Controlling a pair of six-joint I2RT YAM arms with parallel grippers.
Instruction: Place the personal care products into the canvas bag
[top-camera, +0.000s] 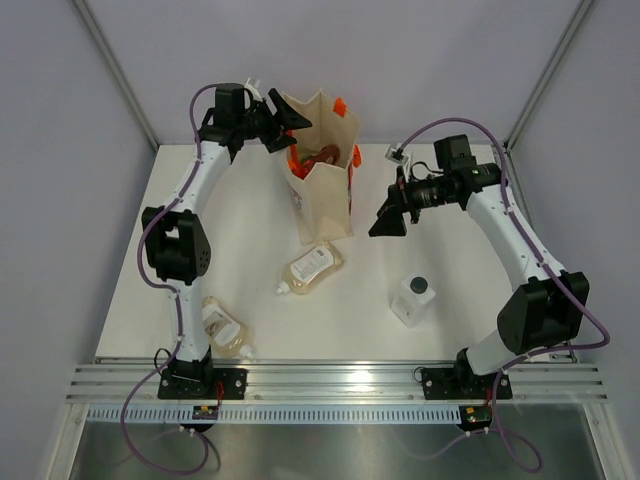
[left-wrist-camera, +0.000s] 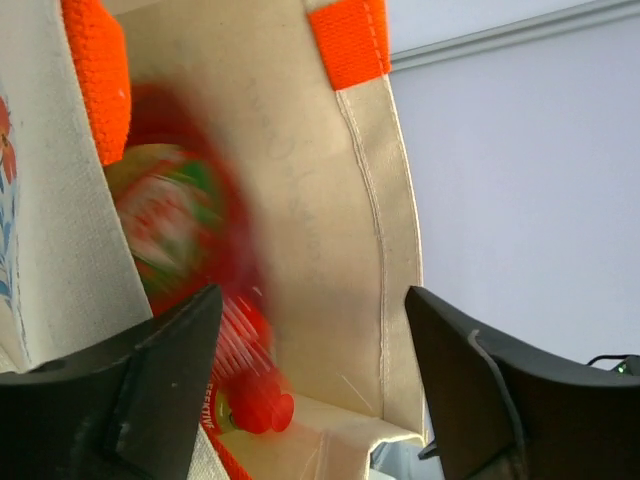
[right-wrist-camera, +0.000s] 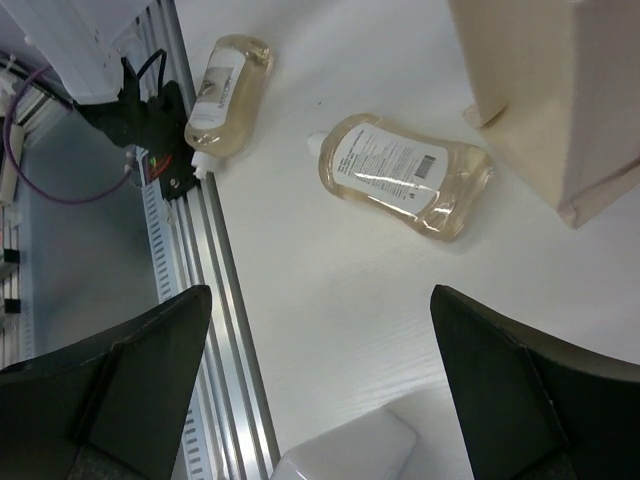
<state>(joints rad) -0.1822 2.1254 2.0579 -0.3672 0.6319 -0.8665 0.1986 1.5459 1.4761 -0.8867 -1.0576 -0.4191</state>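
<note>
Left wrist: blurred bottles inside canvas bag.

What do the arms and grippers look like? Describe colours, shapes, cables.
Left arm and right arm: white links, black joint housings, purple cables looping alongside. Left gripper and right gripper have broad black wedge-shaped fingers.

Inside the canvas bag the red bottle is a blur, and I cannot read its label. The bag's print is cut by the left edge. My right wrist view crops the squarish bottle at the bottom. From above, the peach bottle label is too small to read.
</note>
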